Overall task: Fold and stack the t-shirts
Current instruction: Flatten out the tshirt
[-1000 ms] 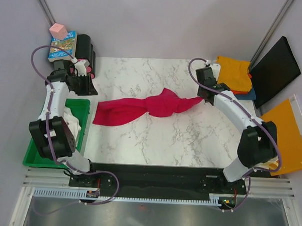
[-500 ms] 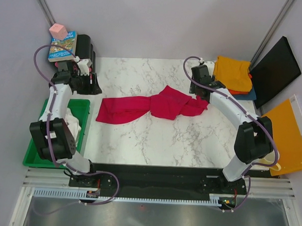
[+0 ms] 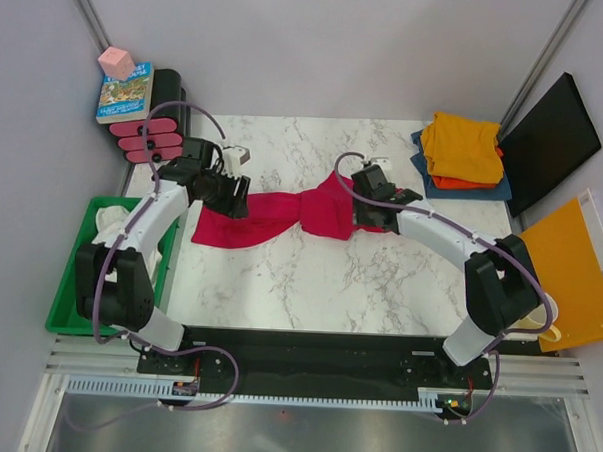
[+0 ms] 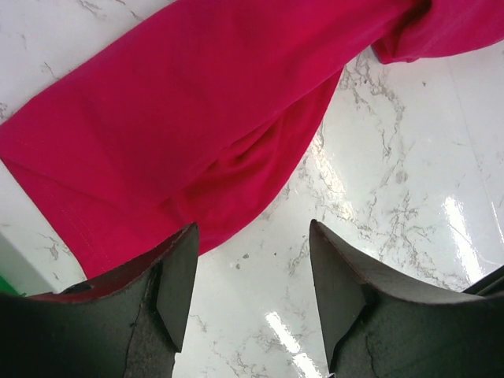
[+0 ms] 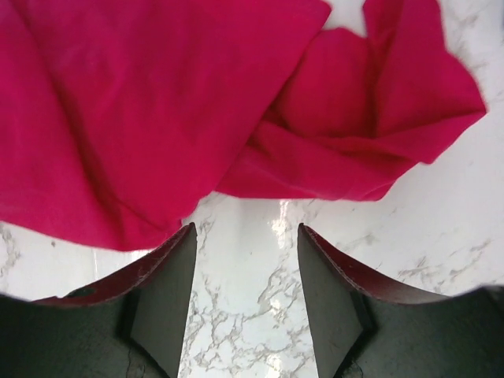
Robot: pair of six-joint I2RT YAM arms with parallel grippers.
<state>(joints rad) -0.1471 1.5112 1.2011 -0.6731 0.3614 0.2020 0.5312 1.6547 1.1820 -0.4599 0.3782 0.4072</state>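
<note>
The crimson-red t-shirt point(image 3: 282, 217) lies bunched in a long strip across the marble table point(image 3: 309, 276), with a twist near its middle. My left gripper point(image 3: 233, 196) hovers over its left end, open and holding nothing. In the left wrist view this gripper point(image 4: 252, 236) has bare marble between its fingers, and the cloth point(image 4: 197, 118) lies just ahead. My right gripper point(image 3: 362, 211) hangs over the right end, also open. In the right wrist view it point(image 5: 246, 236) frames marble just short of the rumpled folds point(image 5: 157, 102). Folded yellow-orange point(image 3: 465, 143), orange point(image 3: 454, 182) and blue point(image 3: 505, 187) t-shirts are stacked at the back right.
A green bin point(image 3: 73, 311) with white cloth point(image 3: 117, 218) stands at the left edge. Pink-and-black cases point(image 3: 150, 139), a book point(image 3: 124, 93) and a pink cube point(image 3: 115, 63) sit at the back left. A black panel point(image 3: 547, 142) and an orange board point(image 3: 570, 268) lie to the right.
Both grippers have opened, and the right one has let go of the red t-shirt. Its right end dropped onto the table. Both arms swung inward over its ends.
</note>
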